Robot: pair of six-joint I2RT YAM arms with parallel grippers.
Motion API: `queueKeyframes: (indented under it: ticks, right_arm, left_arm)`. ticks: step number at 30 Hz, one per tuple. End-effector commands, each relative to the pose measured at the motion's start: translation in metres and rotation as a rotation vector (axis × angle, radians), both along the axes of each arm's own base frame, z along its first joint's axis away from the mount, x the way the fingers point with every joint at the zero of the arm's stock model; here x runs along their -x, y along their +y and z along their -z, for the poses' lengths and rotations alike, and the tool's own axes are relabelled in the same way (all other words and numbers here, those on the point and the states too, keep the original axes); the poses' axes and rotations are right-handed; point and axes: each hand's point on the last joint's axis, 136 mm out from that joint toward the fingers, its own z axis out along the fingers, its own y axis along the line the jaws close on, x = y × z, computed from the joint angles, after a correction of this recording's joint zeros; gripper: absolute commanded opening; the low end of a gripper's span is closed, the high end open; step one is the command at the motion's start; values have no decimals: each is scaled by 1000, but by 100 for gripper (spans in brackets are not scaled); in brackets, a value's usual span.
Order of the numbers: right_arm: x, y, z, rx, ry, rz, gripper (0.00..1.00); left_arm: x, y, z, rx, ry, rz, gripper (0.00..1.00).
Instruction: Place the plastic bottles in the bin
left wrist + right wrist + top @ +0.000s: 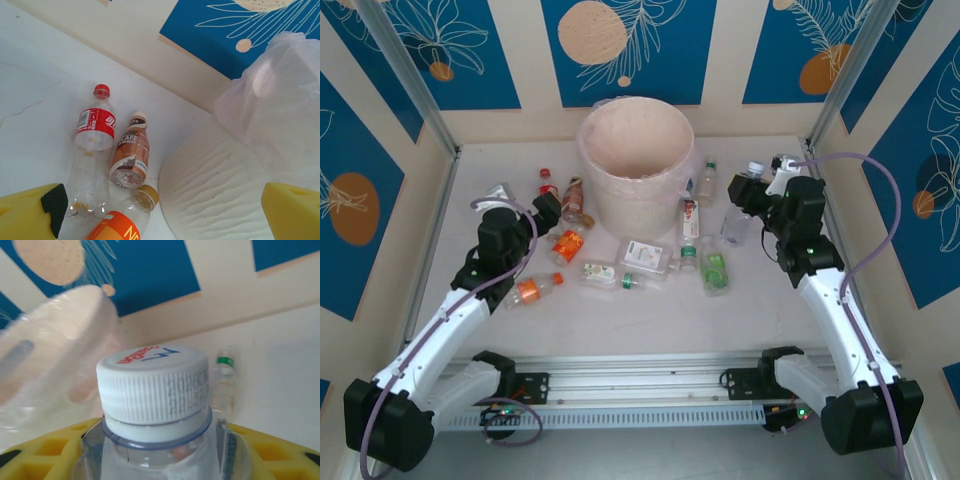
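In the right gripper, a seemingly upright bottle, red-lettered cap.

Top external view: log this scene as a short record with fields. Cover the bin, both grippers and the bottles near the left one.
bin: upright at the back middle of the table, liner over its rim
inside bin: no bottle seen from above
right gripper: shut on white-capped bottle, to the right of the bin
left gripper: open, holding nothing, facing the bin's left side
near left gripper: red-label bottle, brown-label bottle and orange-label bottle, all lying on the table
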Motion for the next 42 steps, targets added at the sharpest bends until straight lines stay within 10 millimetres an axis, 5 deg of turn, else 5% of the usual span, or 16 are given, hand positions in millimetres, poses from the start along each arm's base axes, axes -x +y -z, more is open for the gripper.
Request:
queueKeyframes:
  ticks: [1, 8, 15, 20, 25, 37, 42]
  right_arm:
    - [8, 26, -63, -88, -153, -133, 0]
    - [5, 62, -148, -123, -329, -264, 0]
    - [-29, 113, -166, -63, -334, -399, 0]
    - [-73, 139, -158, 52, -373, -377, 0]
    - [-97, 171, -147, 101, -358, -421, 0]
    - [-143, 195, -52, 287, -79, -376, 0]
    - [-161, 191, -13, 456, 78, -260, 16]
  left_arm:
    - [3, 6, 3, 21, 8, -8, 100]
    - [4, 5, 7, 34, 17, 2, 100]
    - [4, 6, 8, 42, 18, 2, 100]
    - [4, 6, 8, 46, 20, 6, 100]
    - [5, 7, 7, 38, 25, 8, 100]
    - [5, 12, 11, 40, 33, -5, 100]
    - [6, 13, 15, 45, 39, -8, 100]
